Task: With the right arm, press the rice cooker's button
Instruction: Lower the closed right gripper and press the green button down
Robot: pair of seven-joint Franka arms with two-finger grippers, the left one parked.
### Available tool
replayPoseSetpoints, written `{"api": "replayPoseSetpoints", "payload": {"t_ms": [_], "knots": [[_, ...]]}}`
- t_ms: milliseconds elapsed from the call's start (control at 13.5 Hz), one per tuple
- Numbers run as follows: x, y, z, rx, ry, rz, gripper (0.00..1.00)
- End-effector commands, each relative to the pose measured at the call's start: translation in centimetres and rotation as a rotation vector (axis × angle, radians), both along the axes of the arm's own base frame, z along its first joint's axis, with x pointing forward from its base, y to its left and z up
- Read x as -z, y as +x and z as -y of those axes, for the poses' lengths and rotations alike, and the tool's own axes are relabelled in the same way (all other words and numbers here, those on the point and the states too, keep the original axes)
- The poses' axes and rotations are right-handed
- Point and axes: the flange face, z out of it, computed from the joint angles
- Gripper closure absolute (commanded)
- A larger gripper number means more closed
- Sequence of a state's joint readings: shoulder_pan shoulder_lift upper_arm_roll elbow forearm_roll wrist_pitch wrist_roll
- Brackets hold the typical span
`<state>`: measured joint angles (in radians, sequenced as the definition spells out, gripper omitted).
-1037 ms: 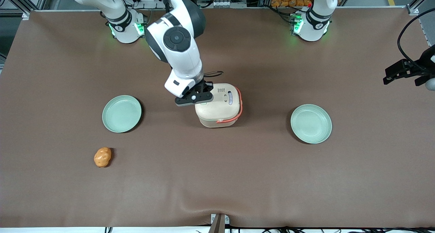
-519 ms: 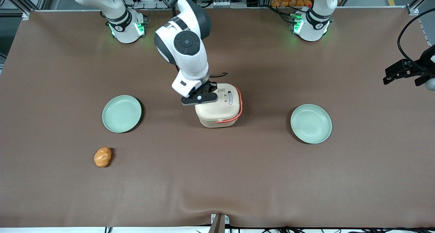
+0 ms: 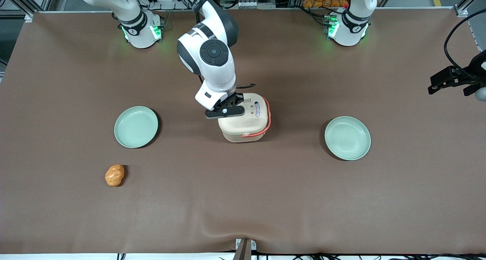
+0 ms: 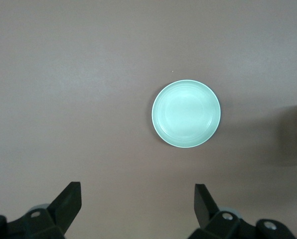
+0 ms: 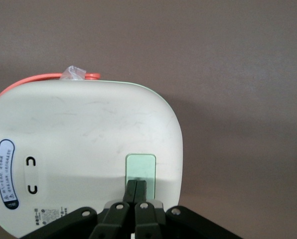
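Note:
The cream rice cooker (image 3: 245,119) with its coral-orange handle (image 3: 268,115) stands mid-table between two plates. It also shows in the right wrist view (image 5: 83,149), with a blue-ringed label and the small pale green button (image 5: 140,167) on its lid. My right arm (image 3: 210,59) reaches down over the cooker's edge toward the working arm's end. My gripper (image 3: 228,109) (image 5: 137,185) is shut with its fingertips together, right over the button's near edge; whether they touch it I cannot tell. In the front view the button is hidden under the gripper.
A pale green plate (image 3: 136,126) lies toward the working arm's end and another (image 3: 347,137) (image 4: 186,114) toward the parked arm's end. An orange lump (image 3: 114,175) lies nearer the front camera than the first plate.
My arm has moved toward the cooker, bringing the shut gripper over its lid edge. The cooker has not moved.

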<state>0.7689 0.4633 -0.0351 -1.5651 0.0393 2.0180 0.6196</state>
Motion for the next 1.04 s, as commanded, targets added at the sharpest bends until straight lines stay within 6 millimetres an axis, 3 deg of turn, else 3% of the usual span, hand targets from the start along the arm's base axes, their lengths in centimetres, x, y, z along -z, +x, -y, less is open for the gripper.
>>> {"api": "replayPoseSetpoints", "payload": {"t_ms": [0,370,741,963], "knots": [[0.5,0.5,-0.3,0.018,-0.004,0.017,1.00],[1.1,0.5,-0.3,0.017,-0.011,0.013,1.00],[3.8,0.9,-0.4,0.042,-0.015,0.013,1.00],[3.4,1.2,0.0,0.050,-0.018,0.007,1.00]]}}
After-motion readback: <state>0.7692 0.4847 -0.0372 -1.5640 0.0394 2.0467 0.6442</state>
